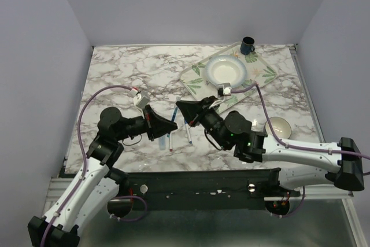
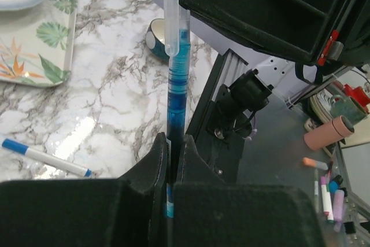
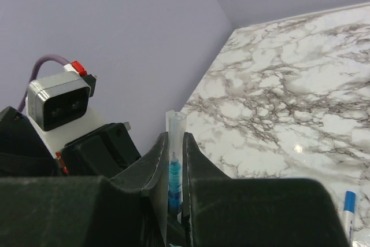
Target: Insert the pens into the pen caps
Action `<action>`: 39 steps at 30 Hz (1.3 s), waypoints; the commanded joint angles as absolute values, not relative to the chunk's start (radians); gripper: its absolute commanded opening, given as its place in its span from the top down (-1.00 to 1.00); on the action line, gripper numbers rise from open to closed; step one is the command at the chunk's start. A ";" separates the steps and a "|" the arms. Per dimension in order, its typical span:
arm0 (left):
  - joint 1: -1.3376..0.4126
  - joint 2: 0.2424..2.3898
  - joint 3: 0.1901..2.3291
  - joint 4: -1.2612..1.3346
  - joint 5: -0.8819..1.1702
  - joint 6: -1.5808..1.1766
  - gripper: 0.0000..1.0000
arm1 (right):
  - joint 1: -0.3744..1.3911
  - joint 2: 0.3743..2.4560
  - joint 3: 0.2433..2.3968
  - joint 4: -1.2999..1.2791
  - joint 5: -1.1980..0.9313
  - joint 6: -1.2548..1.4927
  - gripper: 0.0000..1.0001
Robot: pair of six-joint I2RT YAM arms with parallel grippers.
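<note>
My left gripper (image 2: 171, 140) is shut on a blue pen (image 2: 177, 88) that stands out straight beyond its jaws. The pen's far end sits inside a clear, pale pen cap (image 2: 174, 18). My right gripper (image 3: 175, 137) is shut on that cap (image 3: 176, 128), and the blue pen tip (image 3: 175, 172) shows through its wall. From above, the left gripper (image 1: 171, 125) and the right gripper (image 1: 184, 110) meet tip to tip over the middle of the table. Two more white pens lie on the marble just below them.
A leaf-patterned tray (image 1: 199, 82) with a white plate (image 1: 226, 70) lies at the back right, with a dark blue mug (image 1: 247, 44) at its far corner. A small bowl (image 1: 277, 125) stands near the right arm. A loose pen (image 2: 46, 157) lies on the marble.
</note>
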State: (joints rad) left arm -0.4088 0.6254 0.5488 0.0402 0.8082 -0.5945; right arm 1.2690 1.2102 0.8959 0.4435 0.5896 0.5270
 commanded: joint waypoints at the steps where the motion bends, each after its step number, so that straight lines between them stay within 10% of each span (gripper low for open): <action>1: -0.387 0.614 0.577 0.239 0.703 -0.549 1.00 | 1.322 1.140 0.868 0.301 0.462 0.538 0.68; 16: -0.387 0.667 0.614 0.268 0.770 -0.531 1.00 | 1.324 1.091 0.882 0.244 0.400 0.448 0.49; 24: -0.387 0.582 0.624 0.002 0.413 -0.413 1.00 | 1.299 1.103 0.951 -0.170 0.696 0.629 0.36; 39: -0.387 0.336 0.603 -0.179 0.196 -0.305 1.00 | 0.977 1.555 1.139 -0.316 0.331 0.457 0.19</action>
